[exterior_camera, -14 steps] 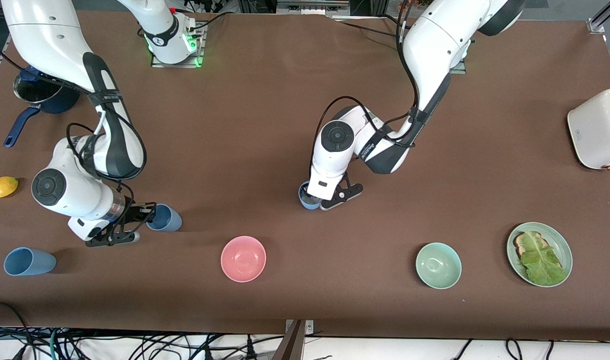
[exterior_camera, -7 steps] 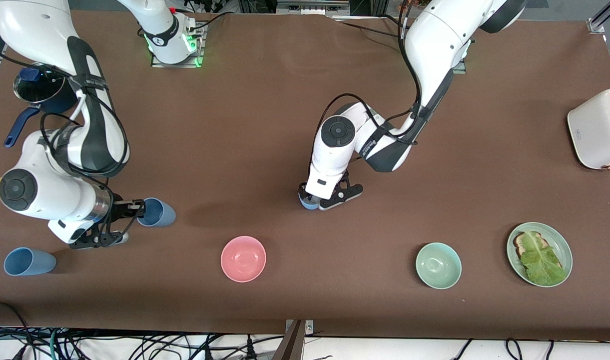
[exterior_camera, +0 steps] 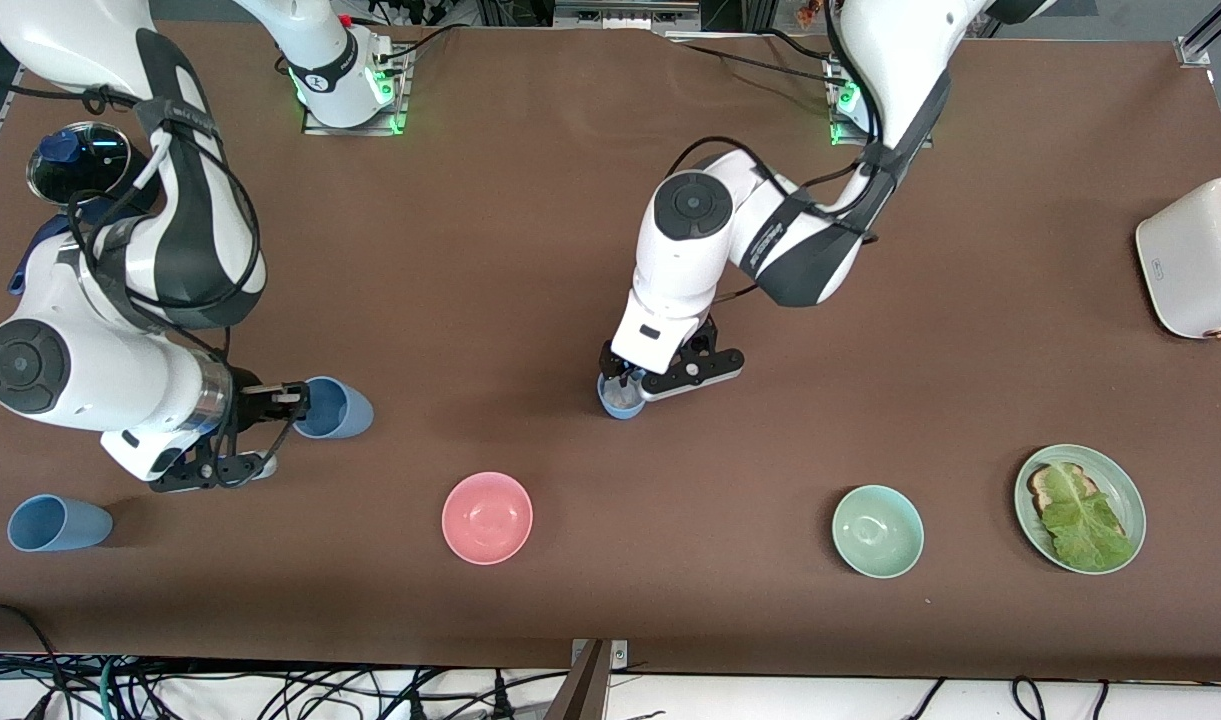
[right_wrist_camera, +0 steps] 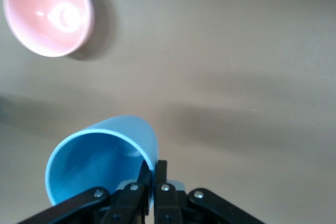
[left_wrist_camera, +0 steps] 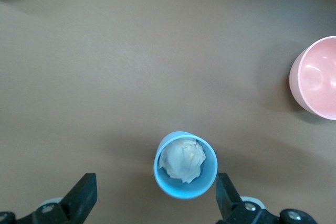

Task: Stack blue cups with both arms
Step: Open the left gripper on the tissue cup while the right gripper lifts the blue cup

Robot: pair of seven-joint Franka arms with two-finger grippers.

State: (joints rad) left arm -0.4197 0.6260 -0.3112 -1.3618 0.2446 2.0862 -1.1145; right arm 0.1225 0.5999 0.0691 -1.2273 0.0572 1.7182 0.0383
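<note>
A light-blue cup (exterior_camera: pixel 620 396) stands upright mid-table with a white crumpled wad inside it (left_wrist_camera: pixel 185 165). My left gripper (exterior_camera: pixel 642 380) hangs well above it, open, its fingers (left_wrist_camera: pixel 84 199) wide on either side and clear of the cup wall. My right gripper (exterior_camera: pixel 282 400) is shut on the rim of a second blue cup (exterior_camera: pixel 336 408), one finger inside and one outside (right_wrist_camera: pixel 154 174). That cup (right_wrist_camera: pixel 100 162) is tipped on its side. A third blue cup (exterior_camera: pixel 58 523) lies on its side near the front edge at the right arm's end.
A pink bowl (exterior_camera: pixel 487 517) sits nearer the front camera between the two grippers. A green bowl (exterior_camera: pixel 877 530) and a plate with toast and lettuce (exterior_camera: pixel 1118 478) sit toward the left arm's end, with a white toaster (exterior_camera: pixel 1195 255). A dark lidded pot (exterior_camera: pixel 75 165) stands beside the right arm.
The left gripper has opened off the upright cup and lifted well up. The right arm has shifted and raised its tipped cup well up, staying shut on the rim.
</note>
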